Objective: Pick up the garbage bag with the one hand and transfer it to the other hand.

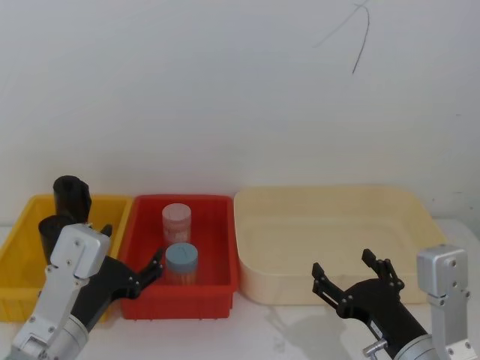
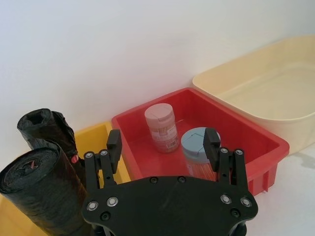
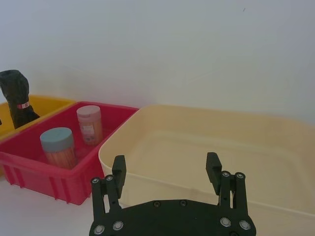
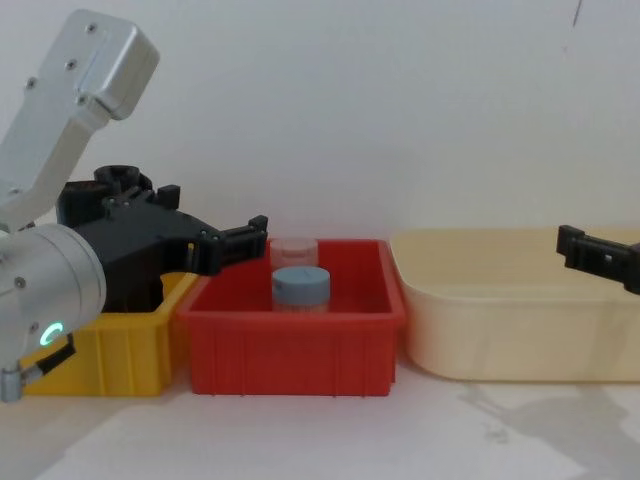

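Left gripper (image 1: 133, 251) hangs at the lower left of the head view with its two black fingers spread wide and nothing between them, in front of the seam where the yellow bin (image 1: 15, 296) meets the red bin (image 1: 180, 304). In the left wrist view this gripper (image 2: 163, 142) frames the red bin, where a pink-lidded jar (image 2: 161, 127) and a blue-lidded jar (image 2: 197, 147) stand upright close together. The garbage bag (image 1: 51, 231) stands upright in the yellow bin near the left edge of the head view. It is partly covered by the silver arm, and its top rises above the bin's rim. In the left wrist view the garbage bag (image 2: 37, 194) fills the lower left corner, just beside the gripper's body and outside its fingers; whether the two touch I cannot tell. Right behind it stands a second black roll (image 2: 42, 125) with a small red mark on its side. In the chest view the left gripper (image 4: 212, 210) shows large on the left, its fingers pointing toward the middle of the frame above the red bin's rim. The right gripper (image 1: 343, 266) sits at the lower right of the head view, also wide apart and empty, above the white table (image 1: 262, 326) in front of the cream tub (image 1: 330, 225). In the right wrist view its fingers (image 3: 119, 167) point at the tub's near wall.
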